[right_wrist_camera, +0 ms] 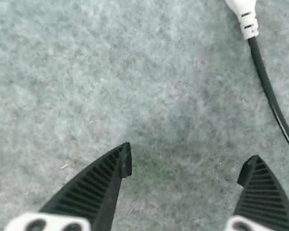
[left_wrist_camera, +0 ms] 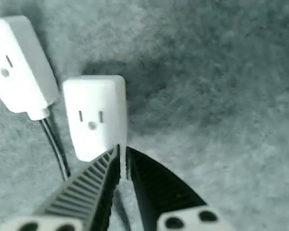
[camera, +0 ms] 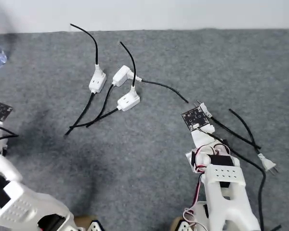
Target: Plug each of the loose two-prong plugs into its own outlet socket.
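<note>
Left gripper (left_wrist_camera: pixel 121 153) has its fingers pressed nearly together with just a sliver between them, and it's hard to say if they pinch anything. A socket (left_wrist_camera: pixel 95 115) sits right at the tips, and a second socket (left_wrist_camera: pixel 19 62) is just beside it, farther out. Right gripper (right_wrist_camera: pixel 190 156) is spread wide over the carpet (right_wrist_camera: pixel 86 72). A plug (right_wrist_camera: pixel 243 14) lies well ahead of one finger, and its cord (right_wrist_camera: pixel 269 96) runs back past that finger.

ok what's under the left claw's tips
The near end of a white socket on grey carpet. A dark cord leaves that end and shows between the left claw's fingers.
</note>
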Controlling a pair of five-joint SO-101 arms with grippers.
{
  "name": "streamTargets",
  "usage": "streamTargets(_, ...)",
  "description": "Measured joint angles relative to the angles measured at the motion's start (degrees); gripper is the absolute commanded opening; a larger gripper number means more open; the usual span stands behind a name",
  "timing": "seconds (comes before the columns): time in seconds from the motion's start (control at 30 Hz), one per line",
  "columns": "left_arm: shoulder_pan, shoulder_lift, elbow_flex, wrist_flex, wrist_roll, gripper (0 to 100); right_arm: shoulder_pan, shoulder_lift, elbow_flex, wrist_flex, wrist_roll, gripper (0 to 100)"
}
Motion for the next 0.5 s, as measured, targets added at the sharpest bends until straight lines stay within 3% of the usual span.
streamTargets(0.17,-0.35,0.0,-9.67,4.92,0.7,10,-0.09,0.0,0.0,0.0,0.0,35.0)
streamTargets(0.3,-2.64,0.09,-15.38,3.96,5.01,20,0.0,0.0,0.0,0.0,0.0,35.0)
streamTargets(0.5,-3.08,6.86,-15.91,-16.7,13.27,23,-0.09,0.0,0.0,0.0,0.0,35.0)
